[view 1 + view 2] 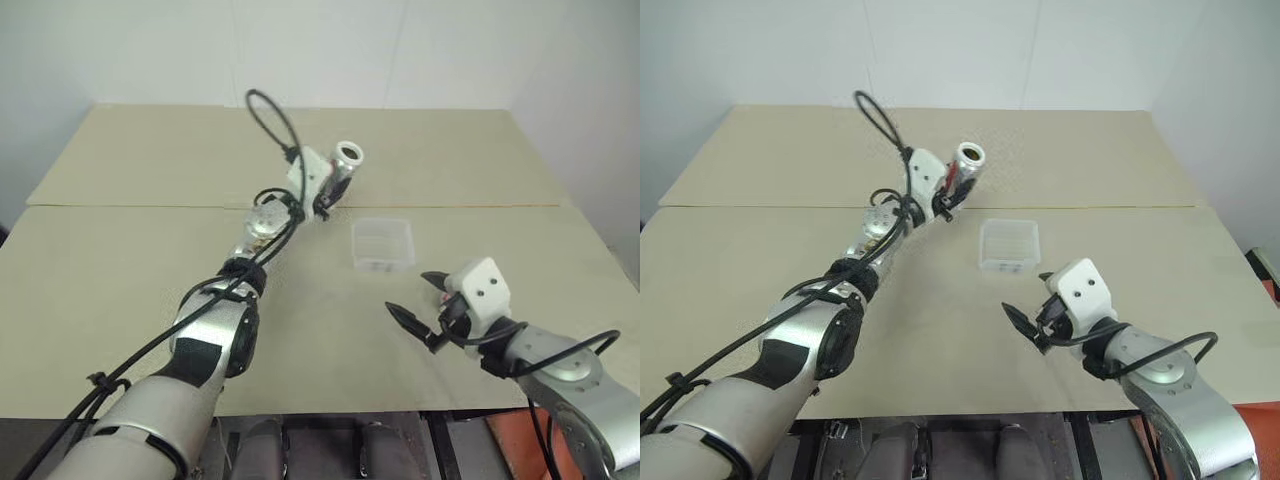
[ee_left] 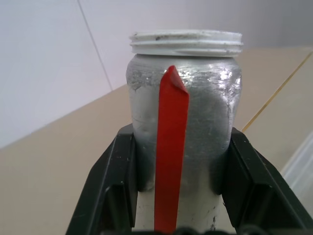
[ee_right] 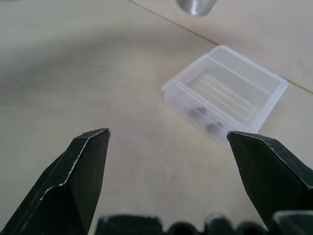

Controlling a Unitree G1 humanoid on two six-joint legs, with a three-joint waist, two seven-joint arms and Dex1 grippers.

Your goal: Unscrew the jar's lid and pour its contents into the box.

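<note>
One jar, one box, two robot grippers on one table.
A single open-mouthed jar (image 1: 347, 157), a single clear plastic box (image 1: 383, 243) with two small dark pieces inside, a left gripper (image 1: 333, 185) and a right gripper (image 1: 421, 298), one tan table (image 1: 150, 260).

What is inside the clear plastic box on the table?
Inside the box, two small dark pieces lie near one wall. The box has no cover. What these pieces are, I cannot tell.

The jar (image 2: 186, 122) looks like crinkled silvery foil with a white plastic threaded rim; the box (image 3: 226, 93) is clear glossy plastic; the desk (image 1: 150, 260) is matt beige.
</note>
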